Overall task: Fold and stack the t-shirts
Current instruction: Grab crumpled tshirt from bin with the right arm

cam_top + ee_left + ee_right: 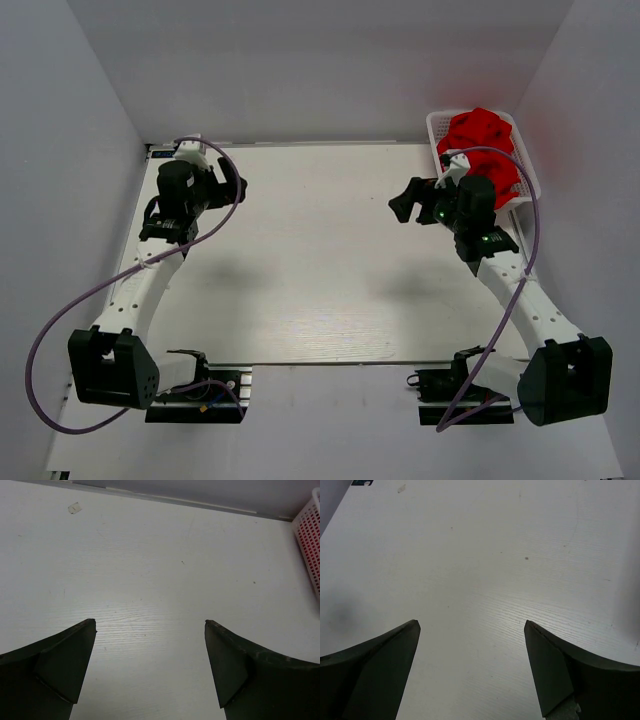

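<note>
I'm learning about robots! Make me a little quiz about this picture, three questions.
1. True or false: the red t-shirts sit bunched in the white basket.
2. Which one is nearer the basket? A) left gripper B) right gripper
3. Fill in: both grippers are ____ and hold nothing.
Key: 1 true; 2 B; 3 open.

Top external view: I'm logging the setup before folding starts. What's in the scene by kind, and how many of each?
Robot arms: 2, the left arm and the right arm
White basket: 1
Red t-shirt heap: 1, in the basket; single shirts cannot be counted
Total: 4
</note>
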`<state>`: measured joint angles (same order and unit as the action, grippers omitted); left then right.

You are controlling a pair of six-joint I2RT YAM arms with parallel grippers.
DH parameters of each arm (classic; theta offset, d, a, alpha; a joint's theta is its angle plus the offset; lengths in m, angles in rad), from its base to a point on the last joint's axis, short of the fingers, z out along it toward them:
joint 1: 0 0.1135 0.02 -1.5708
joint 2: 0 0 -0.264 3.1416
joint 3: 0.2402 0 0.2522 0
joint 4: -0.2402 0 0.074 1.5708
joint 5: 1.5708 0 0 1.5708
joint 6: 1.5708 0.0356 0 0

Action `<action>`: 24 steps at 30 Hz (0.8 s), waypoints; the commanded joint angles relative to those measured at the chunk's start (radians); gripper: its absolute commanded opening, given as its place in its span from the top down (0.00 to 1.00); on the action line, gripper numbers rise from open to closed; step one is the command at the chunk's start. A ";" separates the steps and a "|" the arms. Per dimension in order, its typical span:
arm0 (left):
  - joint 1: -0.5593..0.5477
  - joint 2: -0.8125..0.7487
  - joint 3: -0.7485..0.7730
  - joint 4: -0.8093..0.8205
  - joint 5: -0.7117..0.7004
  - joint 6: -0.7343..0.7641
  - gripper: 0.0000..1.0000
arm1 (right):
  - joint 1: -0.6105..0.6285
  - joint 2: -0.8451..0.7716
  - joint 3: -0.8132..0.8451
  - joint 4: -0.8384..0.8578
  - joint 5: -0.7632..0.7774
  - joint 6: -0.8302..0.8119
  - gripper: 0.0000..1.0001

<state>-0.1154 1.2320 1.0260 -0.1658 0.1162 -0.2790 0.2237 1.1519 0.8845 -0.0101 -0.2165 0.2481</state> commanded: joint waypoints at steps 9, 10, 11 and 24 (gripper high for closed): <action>0.005 -0.091 -0.023 0.009 -0.030 0.017 0.00 | -0.003 0.006 0.008 0.144 0.296 -0.070 0.10; 0.005 -0.101 -0.023 0.021 -0.020 0.026 0.00 | -0.007 0.021 0.025 0.136 0.339 -0.088 0.10; 0.005 -0.114 -0.047 0.037 -0.020 0.026 0.00 | -0.007 0.064 0.042 0.130 0.326 -0.117 0.10; 0.005 -0.040 -0.032 0.019 -0.001 0.047 0.00 | -0.158 0.618 0.721 -0.298 0.555 -0.144 0.10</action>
<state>-0.1143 1.1786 0.9508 -0.1127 0.0967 -0.2523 0.0994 1.7237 1.4937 -0.1864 0.2661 0.0811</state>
